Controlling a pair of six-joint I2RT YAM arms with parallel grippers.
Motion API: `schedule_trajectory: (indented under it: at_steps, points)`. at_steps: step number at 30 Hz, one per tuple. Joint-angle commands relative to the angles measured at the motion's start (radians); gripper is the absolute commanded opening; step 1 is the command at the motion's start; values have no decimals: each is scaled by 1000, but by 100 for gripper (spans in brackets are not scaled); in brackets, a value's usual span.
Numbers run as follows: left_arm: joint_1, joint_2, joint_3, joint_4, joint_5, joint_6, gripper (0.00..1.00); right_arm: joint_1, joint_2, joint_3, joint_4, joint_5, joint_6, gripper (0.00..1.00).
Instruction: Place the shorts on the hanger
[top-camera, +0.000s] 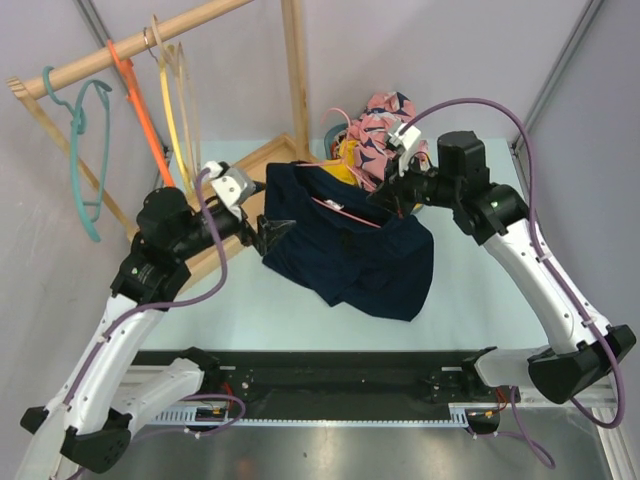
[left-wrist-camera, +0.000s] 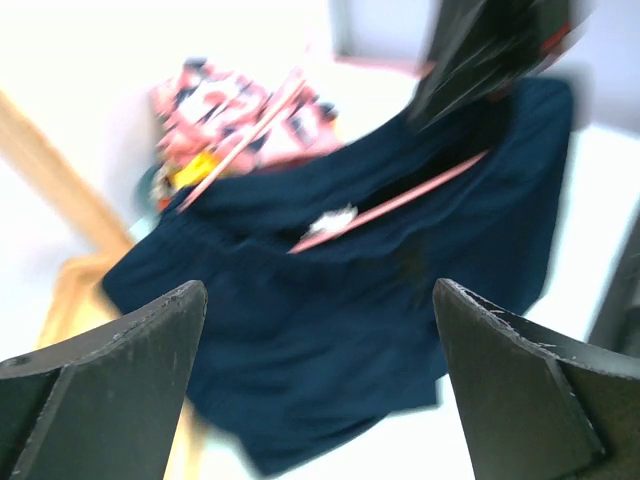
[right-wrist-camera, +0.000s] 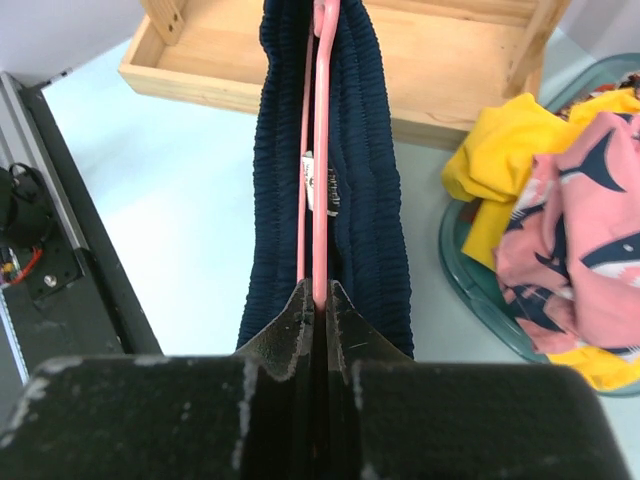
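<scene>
Your left gripper (top-camera: 270, 232) holds its jaws spread wide just beside the left end of the navy shorts (top-camera: 360, 255), which hang over the bench (top-camera: 250, 310) with their waistband around the pale-pink hanger (right-wrist-camera: 320, 150), whose wire your right gripper (right-wrist-camera: 318, 300) pinches between its jaws.

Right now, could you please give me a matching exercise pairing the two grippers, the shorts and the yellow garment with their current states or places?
Column 1:
1 left gripper
2 right gripper
3 shorts
4 yellow garment

Column 2:
A lies in the teal basin
B shut on the hanger
C open, holding nothing
D waistband around the hanger

Pairs: 1-C; 2-B; 3-D; 4-A
</scene>
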Motion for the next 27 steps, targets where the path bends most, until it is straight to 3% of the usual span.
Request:
schedule_trajectory:
  at_steps: [1, 7, 10, 11, 16, 27]
  points:
    - [-55, -60, -38, 168, 94, -249, 100, 63, -22, -23, 200, 65, 115, 0]
    - [-190, 47, 45, 203, -159, -470, 100, 152, -10, -60, 383, 197, 244, 0]
    - [-194, 144, 122, 180, -225, -575, 79, 197, -7, -69, 443, 277, 286, 0]
    - [-197, 167, 166, 173, -242, -593, 64, 207, -6, -71, 454, 294, 290, 0]
    - [-199, 257, 186, 237, -228, -696, 53, 270, 5, -74, 503, 430, 298, 0]
    - [-194, 337, 218, 291, -299, -839, 32, 321, 30, -75, 590, 482, 312, 0]
